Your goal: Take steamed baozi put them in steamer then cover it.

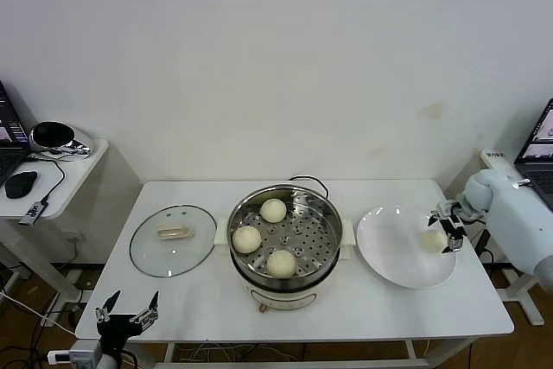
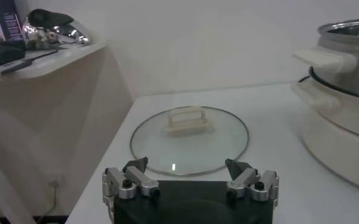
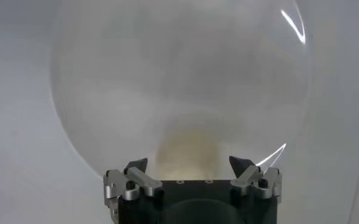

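While the right wrist view shows the last bun (image 3: 188, 152) only as a pale, blurred shape, partly hidden behind the gripper body, the head view places it on the white plate (image 1: 393, 252), toward that plate's right edge. The right gripper (image 1: 448, 232) sits over this bun with its fingers (image 3: 136, 165) spread wide on either side; whether they touch it cannot be told. The bun is round, so no long axis shows. Three more buns (image 1: 273, 210) lie on the holed tray inside the steamer (image 1: 324, 239) at the middle of the table (image 1: 363, 313). The glass lid (image 1: 173, 240) lies flat to the steamer's left, handle up. The left gripper (image 1: 128, 311) hangs off the table's near left corner, fingers wide, holding nothing, its arm mostly cut off.
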